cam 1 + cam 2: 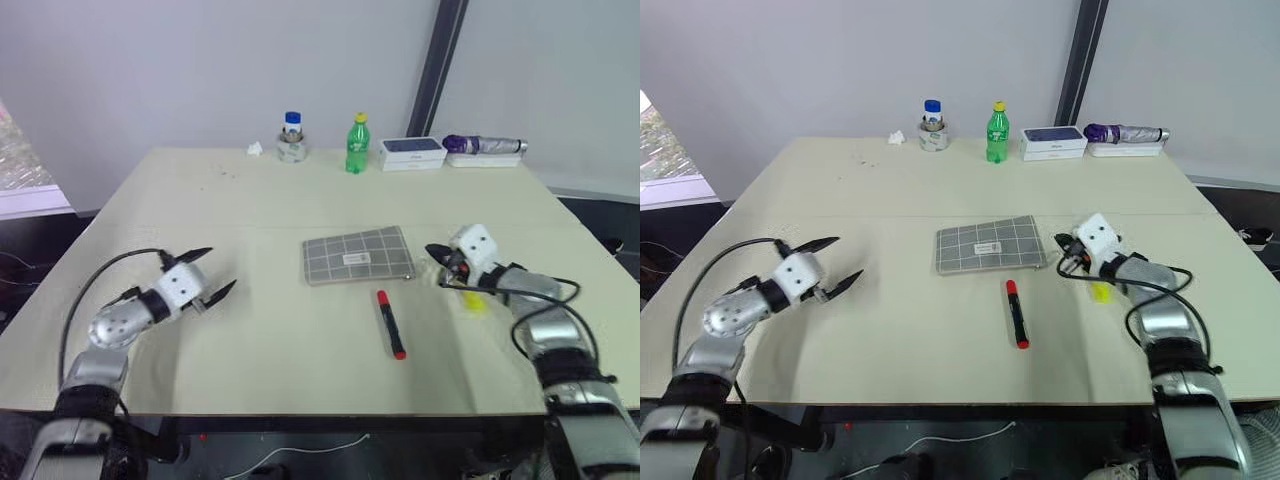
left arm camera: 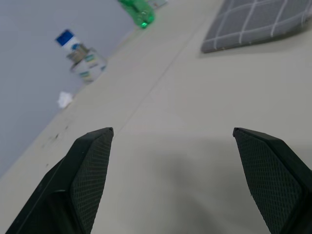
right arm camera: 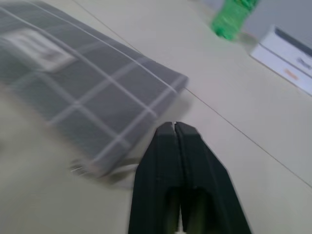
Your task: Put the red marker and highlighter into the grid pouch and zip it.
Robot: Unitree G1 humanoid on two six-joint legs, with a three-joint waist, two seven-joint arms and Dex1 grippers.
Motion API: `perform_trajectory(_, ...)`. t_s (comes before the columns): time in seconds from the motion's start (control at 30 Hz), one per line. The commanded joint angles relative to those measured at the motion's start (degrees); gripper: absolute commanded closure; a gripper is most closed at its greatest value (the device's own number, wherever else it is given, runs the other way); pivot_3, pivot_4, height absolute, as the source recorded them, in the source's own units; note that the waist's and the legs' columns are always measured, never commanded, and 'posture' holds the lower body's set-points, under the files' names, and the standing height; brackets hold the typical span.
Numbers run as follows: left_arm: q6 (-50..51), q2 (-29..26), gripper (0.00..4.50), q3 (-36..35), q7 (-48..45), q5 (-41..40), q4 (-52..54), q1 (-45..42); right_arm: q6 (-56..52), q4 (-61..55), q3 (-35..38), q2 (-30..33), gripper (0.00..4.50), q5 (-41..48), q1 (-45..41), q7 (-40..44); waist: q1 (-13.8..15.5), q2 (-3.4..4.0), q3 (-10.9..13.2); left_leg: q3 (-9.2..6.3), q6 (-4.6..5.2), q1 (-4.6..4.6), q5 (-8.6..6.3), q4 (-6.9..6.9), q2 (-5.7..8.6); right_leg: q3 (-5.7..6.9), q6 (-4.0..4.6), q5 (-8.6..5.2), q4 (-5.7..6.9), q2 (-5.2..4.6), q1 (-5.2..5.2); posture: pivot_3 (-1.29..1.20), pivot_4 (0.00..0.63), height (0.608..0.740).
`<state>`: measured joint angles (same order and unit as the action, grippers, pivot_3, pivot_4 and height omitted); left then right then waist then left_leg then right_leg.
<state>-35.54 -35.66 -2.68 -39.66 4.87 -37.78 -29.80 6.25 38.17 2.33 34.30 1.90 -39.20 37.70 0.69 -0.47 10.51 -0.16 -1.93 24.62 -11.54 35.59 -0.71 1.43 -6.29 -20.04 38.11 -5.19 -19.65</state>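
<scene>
- Pouch first: the grid pouch [image 1: 357,256] is lying flat near the middle of the counter [image 1: 250,340], its white label facing up and its long sides running roughly parallel to the near edge.
- Just toward the near edge from the pouch, the red marker [image 1: 390,323] is lying on the bare surface, apart from the pouch, its length pointing roughly from the far edge to the near edge.
- Over toward the right edge, the highlighter [image 1: 474,300] is showing as a small pale-yellow shape on the counter, partly hidden under the right arm; I cannot tell whether anything is touching it.
- The right end effector [image 1: 436,252] is hovering just beside the pouch's right end, its two black fingers pressed together with nothing between them; the right wrist view is showing them closed tip to tip near the pouch's corner.
- The left end effector [image 1: 212,272] is hanging over the left half of the counter, well apart from the pouch, its fingers spread wide and gripping nothing.
- Along the far edge, a small blue-capped jar [image 1: 292,138], a green bottle [image 1: 357,145], a white box [image 1: 411,152] and a folded purple umbrella [image 1: 484,146] are standing in a row.
</scene>
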Motion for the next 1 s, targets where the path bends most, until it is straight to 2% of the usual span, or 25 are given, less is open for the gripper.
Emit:
perform_trajectory(0.03,-9.5,0.1,0.35,5.0,3.3,6.5,-10.9,-6.8,4.9,7.7,-1.9,-0.6,4.44,-5.4,-5.4,-7.0,-0.1,0.00,0.0,0.03,-0.18,0.01,0.10,-0.03,0.01,0.00,0.00,0.00,-0.02,-0.01,-0.03,0.00,0.150,0.740)
perform_trajectory(0.13,-14.8,1.7,0.35,10.0,7.6,12.6,-19.2,-13.0,6.5,14.1,-5.0,-1.9,4.44,-10.4,-9.2,-13.3,-0.5,0.00,0.0,0.09,-0.27,0.03,0.17,-0.20,0.01,-0.03,0.00,0.00,0.00,-0.01,-0.16,0.00,0.150,0.740)
perform_trajectory(0.23,-17.4,3.7,0.35,13.3,8.9,15.2,-24.2,-16.7,7.6,18.0,-6.0,-2.7,4.44,-12.3,-11.0,-16.6,-0.6,0.00,0.0,0.10,-0.36,0.04,0.24,-0.26,0.00,-0.04,0.00,0.00,0.08,0.00,-0.24,0.00,0.150,0.740)
perform_trajectory(0.4,-19.2,6.3,0.35,17.7,12.1,19.3,-29.0,-20.6,9.1,20.6,-6.7,-3.6,4.44,-13.0,-11.7,-16.9,-0.7,0.00,0.0,0.16,-0.40,0.06,0.27,-0.29,0.01,-0.09,0.00,0.00,0.09,0.00,-0.30,0.00,0.150,0.740)
perform_trajectory(0.63,-16.5,9.0,0.35,23.1,19.0,25.7,-33.6,-24.3,11.2,25.1,-9.6,-5.4,4.44,-16.7,-13.8,-19.5,-0.6,0.00,0.0,0.14,-0.39,0.06,0.28,-0.25,0.01,-0.10,0.00,0.00,0.20,0.00,-0.30,0.00,0.150,0.740)
perform_trajectory(1.0,-16.9,12.9,0.35,27.7,20.8,28.9,-35.8,-25.6,13.1,27.8,-11.6,-8.0,4.44,-18.6,-15.6,-20.4,0.0,0.02,0.0,0.07,-0.42,-0.09,0.31,-0.18,0.07,-0.08,0.00,0.00,0.25,0.00,-0.12,0.00,0.150,0.740)
